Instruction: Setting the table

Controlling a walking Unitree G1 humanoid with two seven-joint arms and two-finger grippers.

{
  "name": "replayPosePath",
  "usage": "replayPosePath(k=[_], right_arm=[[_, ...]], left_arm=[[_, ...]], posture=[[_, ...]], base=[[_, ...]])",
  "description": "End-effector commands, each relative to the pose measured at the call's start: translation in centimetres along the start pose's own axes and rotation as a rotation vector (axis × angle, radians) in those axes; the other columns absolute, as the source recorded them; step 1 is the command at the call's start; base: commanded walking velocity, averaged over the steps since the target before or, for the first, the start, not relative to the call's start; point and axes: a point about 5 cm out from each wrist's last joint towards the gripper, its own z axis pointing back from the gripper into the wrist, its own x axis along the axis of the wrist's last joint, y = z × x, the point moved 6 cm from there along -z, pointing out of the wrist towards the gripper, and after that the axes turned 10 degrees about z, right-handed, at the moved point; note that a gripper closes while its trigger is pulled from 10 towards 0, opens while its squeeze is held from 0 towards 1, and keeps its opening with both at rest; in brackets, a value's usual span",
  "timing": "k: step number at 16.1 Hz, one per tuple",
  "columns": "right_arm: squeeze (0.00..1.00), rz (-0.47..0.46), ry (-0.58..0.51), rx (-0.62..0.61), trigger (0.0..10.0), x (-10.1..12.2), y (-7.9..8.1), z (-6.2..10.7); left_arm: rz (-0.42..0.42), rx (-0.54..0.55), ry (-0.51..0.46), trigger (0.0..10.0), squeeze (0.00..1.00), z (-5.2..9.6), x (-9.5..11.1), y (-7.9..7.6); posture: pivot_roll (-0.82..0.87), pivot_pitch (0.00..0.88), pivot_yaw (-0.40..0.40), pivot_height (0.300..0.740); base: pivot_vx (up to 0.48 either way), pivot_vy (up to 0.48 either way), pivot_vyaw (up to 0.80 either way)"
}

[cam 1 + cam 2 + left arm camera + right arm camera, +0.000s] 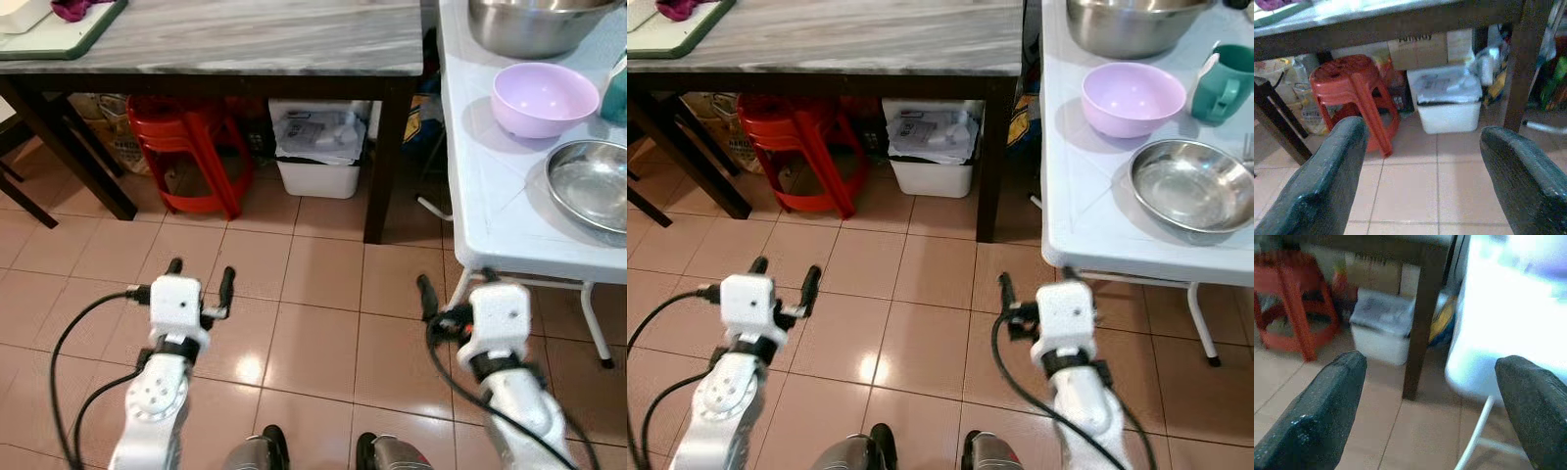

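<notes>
A white folding table point(1080, 217) stands at my right. On it are a lilac bowl point(1131, 98), a shallow steel bowl point(1193, 184), a large steel mixing bowl point(1125, 23) and a teal mug point(1227, 84). My left gripper point(201, 272) is held at about table-top height over the tiled floor, open and with nothing in it. My right gripper point(456, 284) is also open and holds nothing, just in front of the white table's near edge. In the right wrist view the right gripper's fingers point(1317, 411) frame that table's corner.
Ahead is a dark-legged table with a marble top point(245, 39), carrying a green-rimmed board point(61, 41) and a purple cloth point(78, 8). Under it stand a red stool point(186, 147), a white bin point(318, 162) and boxes. Dark chair legs point(24, 171) are at far left.
</notes>
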Motion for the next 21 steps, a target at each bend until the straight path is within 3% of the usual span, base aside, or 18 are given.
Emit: replayPosePath(k=[1,4,7,9,11,13,15,21], right_arm=[[0.00,0.000,-0.041,-0.042,10.0,1.7,-1.1,-0.2],[0.00,0.003,-0.074,-0.052,10.0,2.7,-1.5,-0.6],[0.00,-0.008,-0.084,-0.077,10.0,3.2,-1.7,-0.8],[0.00,-0.014,-0.057,-0.121,10.0,2.8,-2.3,0.0],[0.00,-0.011,-0.029,-0.144,10.0,1.9,-2.6,0.7],[0.00,-0.006,-0.011,-0.160,10.0,1.4,-2.8,1.2],[0.00,0.008,-0.038,-0.140,10.0,2.0,-2.4,0.8],[0.00,0.005,-0.033,-0.090,10.0,1.6,-1.5,0.1]], left_arm=[[-0.003,-0.003,-0.004,10.0,0.00,-0.2,0.2,0.0],[-0.025,0.029,-0.009,10.0,0.00,-0.7,0.1,0.9],[-0.079,0.079,0.017,10.0,0.00,-0.6,-0.7,3.3],[-0.104,0.123,0.030,10.0,0.00,0.2,-0.9,5.2],[-0.111,0.145,0.036,10.0,0.00,0.7,-1.0,6.1],[-0.118,0.143,0.047,10.0,0.00,1.3,-1.5,6.1],[-0.115,0.111,0.050,10.0,0.00,1.1,-1.8,5.0],[-0.105,0.076,0.025,10.0,0.00,0.1,-1.4,3.8]], posture=[[-0.18,0.152,0.050,0.740],[-0.17,0.132,0.047,0.740],[-0.16,0.127,0.054,0.740],[-0.16,0.126,0.058,0.740],[-0.16,0.124,0.065,0.740],[-0.16,0.120,0.074,0.740],[-0.16,0.115,0.075,0.740],[-0.15,0.104,0.062,0.740]], base=[[0.000,0.000,0.00],[0.000,0.000,0.00],[0.000,0.000,0.00],[0.000,0.000,0.00],[0.000,0.000,0.00],[0.000,0.000,0.00],[0.000,0.000,0.00],[0.000,0.000,-0.26]])
